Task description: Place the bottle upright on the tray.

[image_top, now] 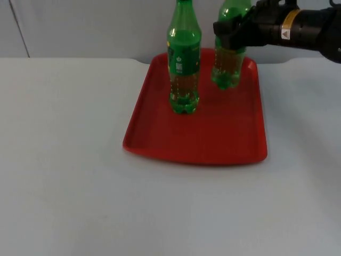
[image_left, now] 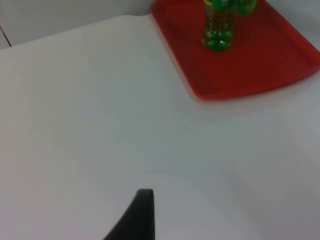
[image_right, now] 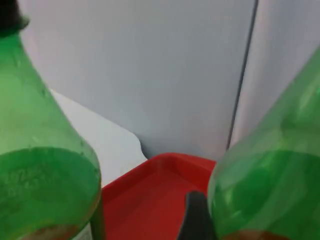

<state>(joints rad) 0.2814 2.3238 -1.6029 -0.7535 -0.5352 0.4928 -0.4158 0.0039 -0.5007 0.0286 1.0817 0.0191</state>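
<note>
Red tray (image_top: pixel 213 144), two upright green-labelled bottles (image_top: pixel 184 64), right jaws (image_top: pixel 230 33) clamping one.

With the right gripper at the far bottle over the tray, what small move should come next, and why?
Probably lower the right gripper a little further, keeping the grip: the bottle it holds looks upright just above the red tray, beside the other upright bottle. The left gripper waits over the table.
</note>
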